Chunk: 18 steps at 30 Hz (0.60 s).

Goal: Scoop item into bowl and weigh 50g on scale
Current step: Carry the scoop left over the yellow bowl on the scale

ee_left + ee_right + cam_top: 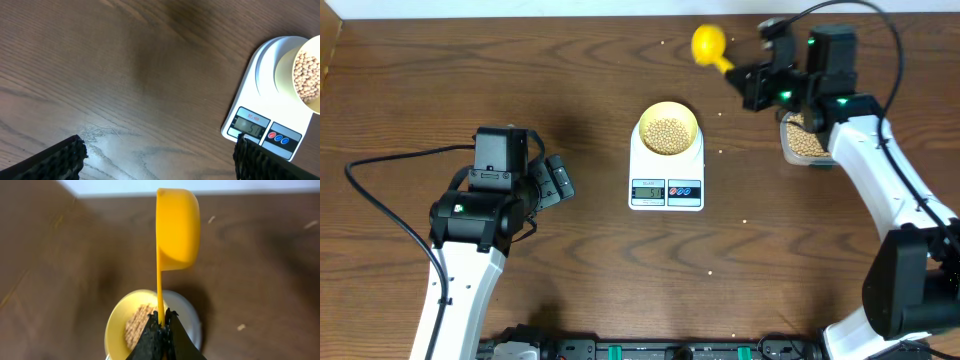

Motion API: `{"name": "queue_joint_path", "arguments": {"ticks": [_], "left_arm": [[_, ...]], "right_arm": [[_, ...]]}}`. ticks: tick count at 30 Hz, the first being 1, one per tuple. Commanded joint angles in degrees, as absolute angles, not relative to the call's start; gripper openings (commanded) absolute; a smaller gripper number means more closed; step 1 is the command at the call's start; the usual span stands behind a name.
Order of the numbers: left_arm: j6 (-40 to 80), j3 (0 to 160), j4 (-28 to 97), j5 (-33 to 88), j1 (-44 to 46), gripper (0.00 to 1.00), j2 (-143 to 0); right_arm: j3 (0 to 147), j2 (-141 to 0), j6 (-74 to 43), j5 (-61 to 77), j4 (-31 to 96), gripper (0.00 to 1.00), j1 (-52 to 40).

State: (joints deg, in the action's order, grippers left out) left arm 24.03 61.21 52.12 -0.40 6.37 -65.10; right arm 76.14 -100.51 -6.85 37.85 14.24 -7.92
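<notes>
Closest in the right wrist view, the right gripper (pixel 161 325) is pinched shut on the very end of the thin handle of the yellow scoop (pixel 177 227). The scoop stands on edge above the fingers, its cup turned sideways; whether anything is left in it cannot be told. Just beyond the fingertips sits the bowl (pixel 117 330), with a heap of beans (pixel 137 325) in it.

Overhead, the bowl rests on the back of the scale (pixel 666 190), and the scoop is held well apart from it, up near the far edge of the table (pixel 400 90). The display digits look like fifty-one, though they are small and soft.

The left gripper (pixel 159 150) hangs wide open and empty over bare wood beside the scale.

Under the right arm is the clear container (pixel 805 140) of beans, and a few stray beans (pixel 745 222) lie loose on the wood.

Risks, as I judge them:
- A grip so far out on the handle could let the scoop swivel and tip beans onto the table.
- If the weight is slightly over, digging some out could press on the bowl, upset the reading or push the bowl off the platform.
- The right arm, swinging back, could clip the container.
</notes>
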Motion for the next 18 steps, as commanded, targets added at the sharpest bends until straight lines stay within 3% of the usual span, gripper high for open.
{"name": "queue_joint_path", "arguments": {"ticks": [1, 10, 18], "left_arm": [[24.1, 61.8, 52.3, -1.4, 6.0, 0.96, -65.2], [24.1, 61.8, 52.3, -1.4, 6.0, 0.96, -65.2], [24.1, 61.8, 52.3, -1.4, 6.0, 0.96, -65.2]], "right_arm": [[78.5, -100.1, 0.1, 40.1, 16.4, 0.01, -10.6], [78.4, -100.1, 15.1, 26.2, 27.5, 0.01, -16.4], [78.4, -100.1, 15.9, 23.3, 29.6, 0.01, -18.5]]}}
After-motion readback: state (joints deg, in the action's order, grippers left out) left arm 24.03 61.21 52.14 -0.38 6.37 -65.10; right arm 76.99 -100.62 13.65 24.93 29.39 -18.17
